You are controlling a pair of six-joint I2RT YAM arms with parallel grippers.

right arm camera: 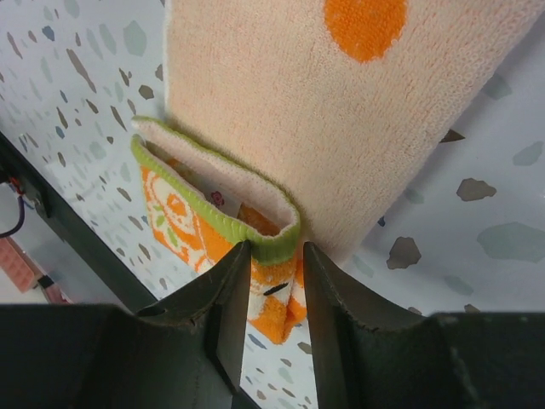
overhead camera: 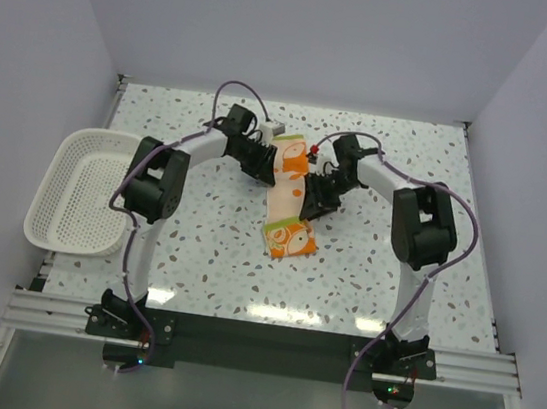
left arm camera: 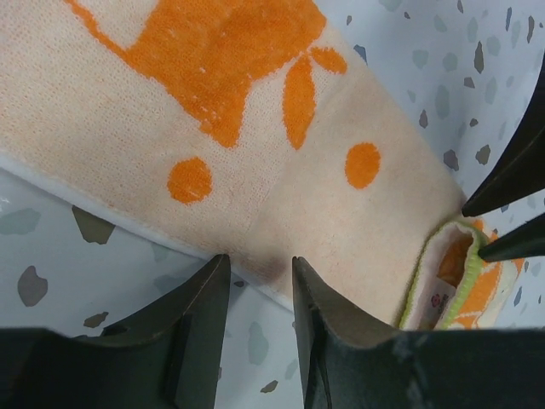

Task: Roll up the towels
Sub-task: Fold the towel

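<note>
The towel (overhead camera: 284, 204) lies as a long narrow peach strip with orange marks at mid-table. Its near end (overhead camera: 290, 238) is folded over and shows an orange pattern with a green hem. My left gripper (overhead camera: 266, 170) is at the strip's left edge. In the left wrist view its jaws (left arm camera: 260, 268) stand a little apart, tips at the towel's (left arm camera: 128, 111) white edge, with bare table between them. My right gripper (overhead camera: 308, 197) is at the right edge. In the right wrist view it (right arm camera: 274, 251) is closing on the green-hemmed fold (right arm camera: 213, 204) of the towel (right arm camera: 281, 94).
A white mesh basket (overhead camera: 79, 189) sits at the table's left edge, beside the left arm. The right gripper's fingertips (left arm camera: 502, 183) show in the left wrist view, close beside the fold (left arm camera: 443, 281). White walls enclose the speckled table (overhead camera: 196, 255).
</note>
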